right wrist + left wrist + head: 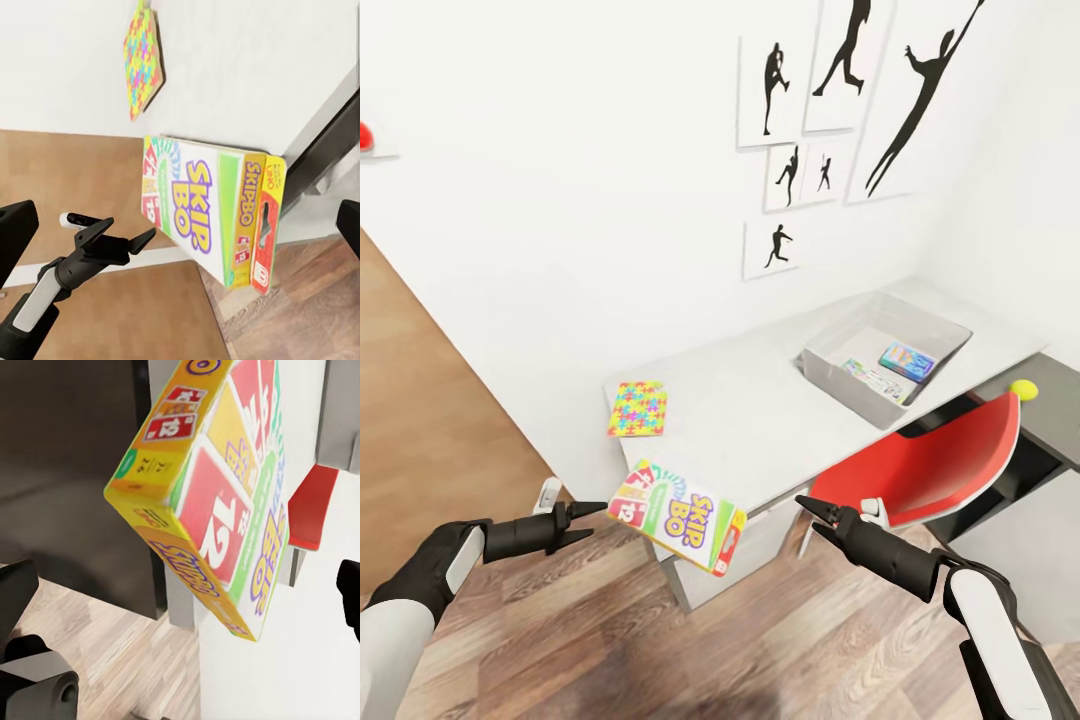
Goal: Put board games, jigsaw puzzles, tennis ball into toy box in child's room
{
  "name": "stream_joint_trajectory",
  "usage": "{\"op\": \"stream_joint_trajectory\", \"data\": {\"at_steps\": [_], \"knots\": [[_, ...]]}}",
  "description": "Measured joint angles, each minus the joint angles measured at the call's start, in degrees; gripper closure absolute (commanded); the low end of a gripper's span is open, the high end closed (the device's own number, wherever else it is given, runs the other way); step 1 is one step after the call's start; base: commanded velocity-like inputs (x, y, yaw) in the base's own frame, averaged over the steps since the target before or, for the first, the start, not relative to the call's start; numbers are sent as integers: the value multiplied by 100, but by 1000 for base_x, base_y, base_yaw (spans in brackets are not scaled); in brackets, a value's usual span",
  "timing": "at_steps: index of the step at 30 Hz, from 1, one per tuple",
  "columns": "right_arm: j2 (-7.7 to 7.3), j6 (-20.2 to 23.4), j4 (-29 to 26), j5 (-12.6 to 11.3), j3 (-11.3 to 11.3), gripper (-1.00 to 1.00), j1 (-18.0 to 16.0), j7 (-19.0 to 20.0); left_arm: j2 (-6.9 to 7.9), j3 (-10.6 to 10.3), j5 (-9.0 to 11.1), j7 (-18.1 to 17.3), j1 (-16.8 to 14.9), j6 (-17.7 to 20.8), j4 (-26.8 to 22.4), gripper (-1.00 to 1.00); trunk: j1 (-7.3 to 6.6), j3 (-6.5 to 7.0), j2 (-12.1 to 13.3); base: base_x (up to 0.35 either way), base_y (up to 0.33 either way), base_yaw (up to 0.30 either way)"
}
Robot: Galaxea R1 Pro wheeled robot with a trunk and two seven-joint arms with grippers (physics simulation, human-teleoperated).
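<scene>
A Skip-Bo board game lies tilted at the front corner of the table, overhanging its edge. Just left of it is my left gripper, open and not holding the box. My right gripper is open and empty to the box's right. The left wrist view has the game box close up between wide-spread fingers. In the right wrist view the same box hangs off the edge. A jigsaw puzzle lies flat behind it. The toy box at the table's far end holds two flat game boxes. The tennis ball sits past the chair back.
A red chair stands at the table's front, between my right arm and the toy box. A dark lower unit adjoins the table on the right. Black silhouette pictures hang on the white wall. Wood floor spreads out to the left and below.
</scene>
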Motion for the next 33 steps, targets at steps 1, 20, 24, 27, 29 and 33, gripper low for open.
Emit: {"op": "stream_joint_trajectory", "data": {"at_steps": [1,20,24,27,29,33], "knots": [[0,0,0,0,0,-100,0,0,0,0,0,-1,0,0,0,-100,0,0,0,91,-102,0],[0,0,1,-2,4,-100,3,0,0,0,-1,-2,0,0,0,-100,0,0,0,78,-30,0],[0,0,1,-2,4,-100,4,0,0,5,-1,-2,0,0,0,-100,0,0,0,8,0,0],[0,0,1,-2,6,-100,5,0,0,6,-1,-3,0,0,-1,-100,1,0,0,3,0,0],[0,0,1,-2,4,-100,6,0,0,8,-1,-4,0,0,-1,-100,0,0,0,1,0,0],[0,0,1,3,2,-100,2,-6,0,9,-1,-4,0,0,0,-100,0,0,0,0,0,0]]}}
